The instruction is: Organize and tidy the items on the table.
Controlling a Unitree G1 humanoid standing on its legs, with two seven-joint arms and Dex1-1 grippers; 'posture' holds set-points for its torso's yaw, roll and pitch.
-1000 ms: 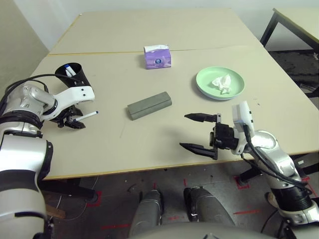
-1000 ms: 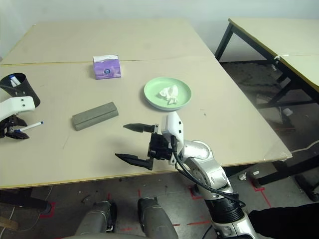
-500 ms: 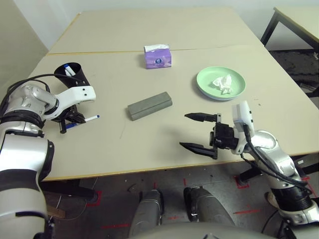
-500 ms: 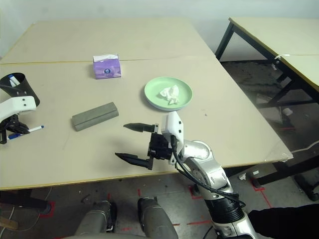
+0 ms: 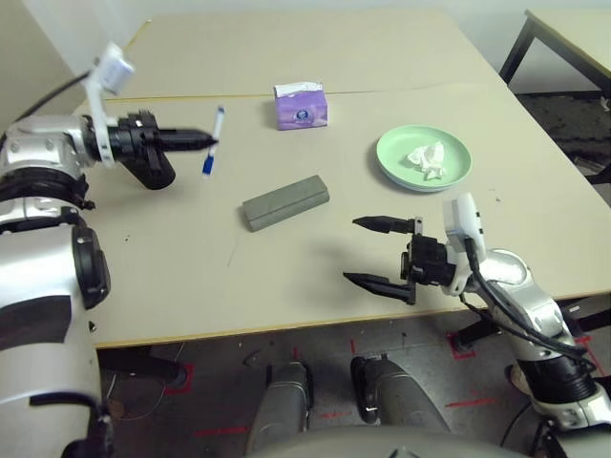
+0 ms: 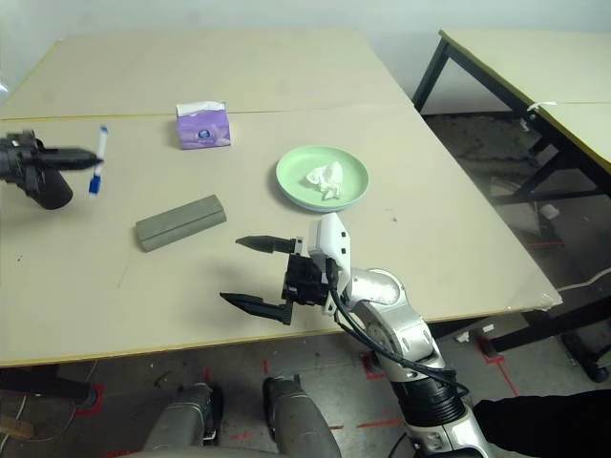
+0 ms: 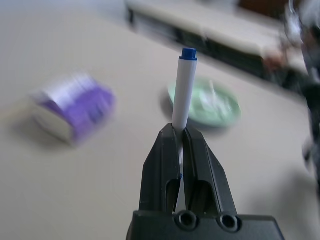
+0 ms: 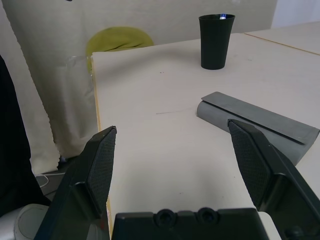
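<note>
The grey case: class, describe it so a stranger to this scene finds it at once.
Start at the beige table. Near its middle, between the purple tissue box and the open right gripper, lies the grey case. It is the table's one long, flat-lying grey block.

On the large beige matte tabletop (image 5: 315, 57), the grey oblong glasses case (image 5: 285, 201) lies near the middle, the purple tissue box (image 5: 301, 106) behind it, the larger green plate (image 5: 422, 158) to its right holding the crumpled white tissue (image 5: 426, 158).

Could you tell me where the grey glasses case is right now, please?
In the left eye view, the grey glasses case lies flat mid-table, toward the robot from the purple tissue box, between the green plate and the left gripper.
</note>
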